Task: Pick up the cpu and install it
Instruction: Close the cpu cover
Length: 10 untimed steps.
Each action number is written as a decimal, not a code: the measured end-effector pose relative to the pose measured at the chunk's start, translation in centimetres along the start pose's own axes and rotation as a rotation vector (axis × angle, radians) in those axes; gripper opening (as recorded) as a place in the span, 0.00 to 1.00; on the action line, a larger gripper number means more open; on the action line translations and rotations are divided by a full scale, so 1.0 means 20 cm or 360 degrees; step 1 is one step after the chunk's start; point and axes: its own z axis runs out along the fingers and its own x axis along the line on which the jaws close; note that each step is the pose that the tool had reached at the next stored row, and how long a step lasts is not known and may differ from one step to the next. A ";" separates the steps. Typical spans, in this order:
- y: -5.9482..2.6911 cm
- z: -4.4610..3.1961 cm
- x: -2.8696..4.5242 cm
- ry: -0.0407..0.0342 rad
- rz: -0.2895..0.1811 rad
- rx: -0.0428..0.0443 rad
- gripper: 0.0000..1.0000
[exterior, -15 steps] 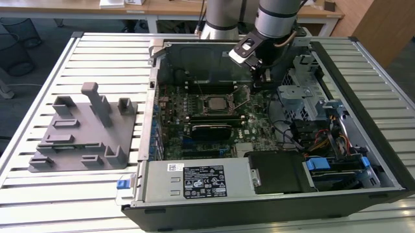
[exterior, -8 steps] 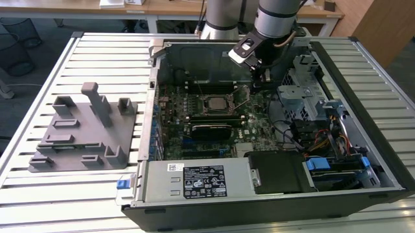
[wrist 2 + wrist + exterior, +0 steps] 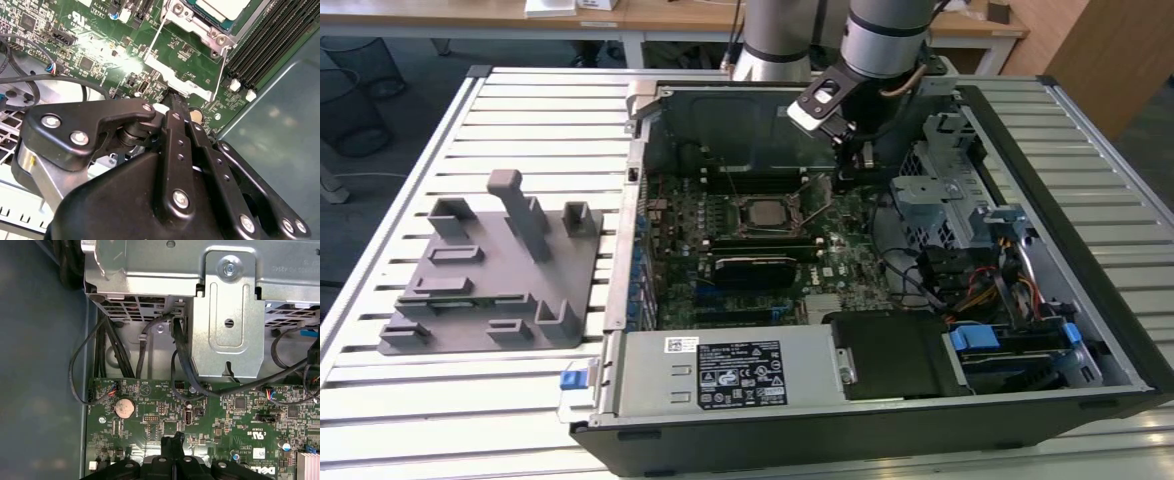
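Slatted metal table (image 3: pixel 520 110) with an open pc case (image 3: pixel 854 440) lying on it, so that's the stage. Claw (image 3: pixel 172 441) is down inside the case with its tips pinched together and nothing between them as far as I can see. It's right at the motherboard (image 3: pixel 150 425), can't tell if it actually touches. Just past the tips, toward the exterior view's left, is the socket frame (image 3: pixel 200 30), and the cpu (image 3: pixel 220 7) lies flat inside it, silvery top up. Looks seated to me. Grey fixture (image 3: pixel 480 270) is way off beyond that, out on the table.
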 end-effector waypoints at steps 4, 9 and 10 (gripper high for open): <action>-0.008 0.000 0.000 0.0000 0.0000 0.0000 0.11; -0.014 0.000 0.000 0.0000 0.0000 0.0000 0.11; -0.015 0.000 0.000 0.0000 0.0000 0.0000 0.11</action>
